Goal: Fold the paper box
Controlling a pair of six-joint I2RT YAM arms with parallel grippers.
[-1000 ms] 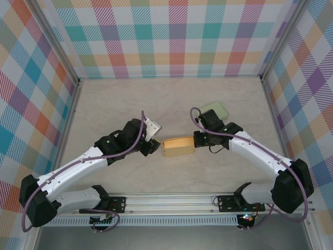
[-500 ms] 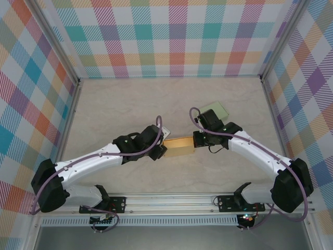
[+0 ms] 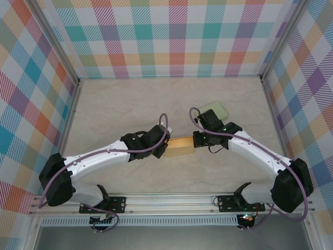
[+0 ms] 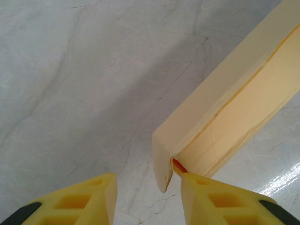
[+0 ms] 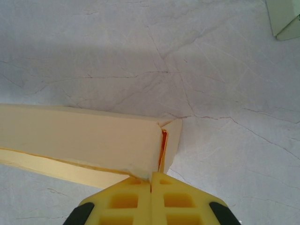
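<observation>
The left end effector (image 3: 162, 148) stands partly open at the left end of the paper box (image 3: 179, 147). In the left wrist view, the box's upright end wall sits in the gap between its two fingers (image 4: 82, 199). One finger is just inside the box, touching the reddish inner fold, and the other is outside, apart from the wall. Nothing is clamped there yet.

The box lies on the surface (image 3: 114, 104), stretched lengthwise between the two end effectors, with its long walls already raised.

At the box's far end, the right end effector (image 3: 196, 140) is closed. In the right wrist view, its fingertips meet at the corner where a long wall joins the small end flap, apparently pinching that thin paper to steady the box. A pale green card (image 3: 215, 110) lies well beyond this end effector, untouched.

The step in hand looks like closing up the left end. The next move probably calls for the left fingers to close on that end wall and fold it inward, square to the long sides, while the right end holds firm. Too hard a push could crumple the paper or skew the box.
</observation>
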